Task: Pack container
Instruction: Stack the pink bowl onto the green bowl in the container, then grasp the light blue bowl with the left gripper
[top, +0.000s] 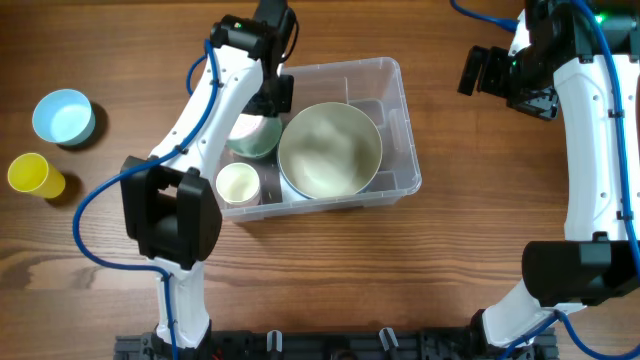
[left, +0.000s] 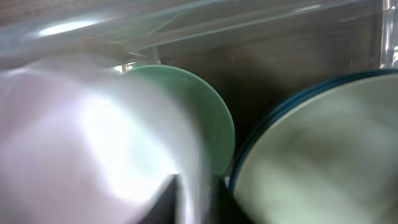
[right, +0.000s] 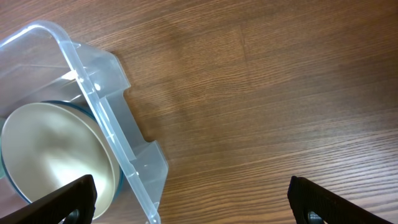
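The clear plastic container (top: 392, 82) stands mid-table. It holds a large pale-green bowl (top: 330, 150), a small green bowl (top: 262, 142) and a cream cup (top: 238, 184). My left gripper (top: 271, 97) reaches into the container's left side. In the left wrist view its dark fingers (left: 196, 199) sit either side of the wall of a blurred pale pink bowl (left: 74, 143), which lies against the green bowl (left: 205, 118). My right gripper (top: 497, 74) is open and empty to the right of the container. Its view shows the container corner (right: 106, 106) and the open jaws (right: 193, 202).
A light blue bowl (top: 63, 117) and a yellow cup (top: 35, 176) stand on the wooden table at the far left, outside the container. The arm bases stand at the front edge.
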